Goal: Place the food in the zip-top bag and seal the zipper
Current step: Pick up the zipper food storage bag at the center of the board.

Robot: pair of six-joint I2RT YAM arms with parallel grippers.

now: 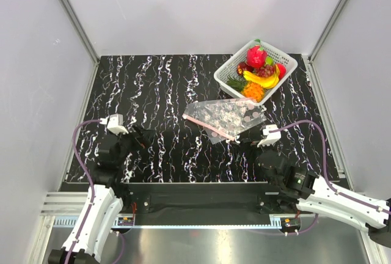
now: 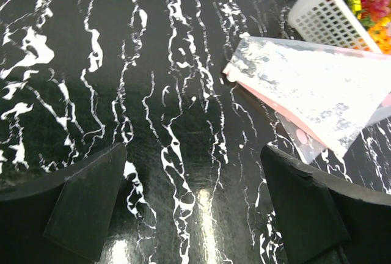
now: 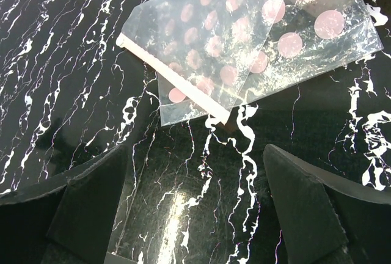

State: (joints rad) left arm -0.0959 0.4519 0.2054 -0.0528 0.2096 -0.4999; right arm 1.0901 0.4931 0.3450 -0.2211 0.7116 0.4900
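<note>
The white-shelled left arm (image 1: 98, 206) and right arm (image 1: 333, 200) crouch low, wrists forward; the black two-finger left gripper (image 2: 192, 154) and right gripper (image 3: 195, 154) have jaws spread wide, holding nothing

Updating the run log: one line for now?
zip-top bag empty; food in basket; left gripper open; right gripper open

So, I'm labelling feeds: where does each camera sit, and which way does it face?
Top: above and behind, looking down on the table; left arm, right arm at bottom.
Left wrist: on left arm, facing bag and basket; open jaws below.
Right wrist: on right arm, over the bag; open jaws below.
Shared: all three show the bag.
</note>
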